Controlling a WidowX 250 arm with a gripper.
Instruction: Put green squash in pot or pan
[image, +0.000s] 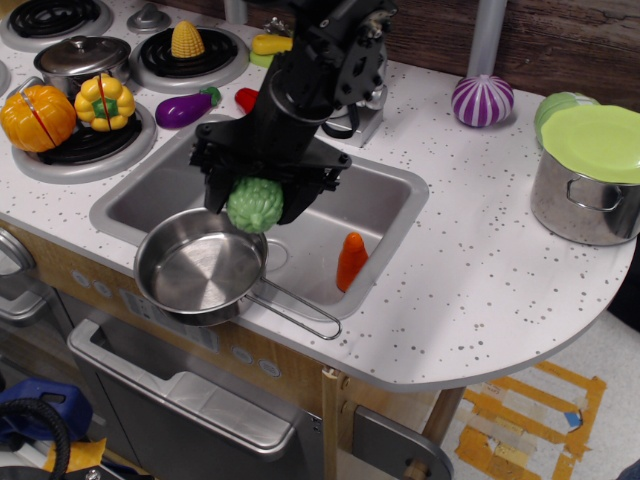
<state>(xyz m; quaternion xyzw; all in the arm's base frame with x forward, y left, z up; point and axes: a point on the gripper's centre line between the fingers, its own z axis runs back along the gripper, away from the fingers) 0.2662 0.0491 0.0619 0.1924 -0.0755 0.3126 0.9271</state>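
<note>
Overhead, speckled white toy counter (480, 270) with steel sink (385, 200), wood-plank wall behind.

Below the counter edge, oven door (190, 400) cut off by the frame. At right, tall steel pot (580, 195) under a lime lid. Black gripper (262, 200) clenched on the green squash (254, 204), held just above the far rim of the frying pan (200, 268) perched on the sink's front edge. Orange carrot (351, 260) upright in the sink. Faucet mostly hidden behind the arm; fingertips hard to make out against the squash.
</note>
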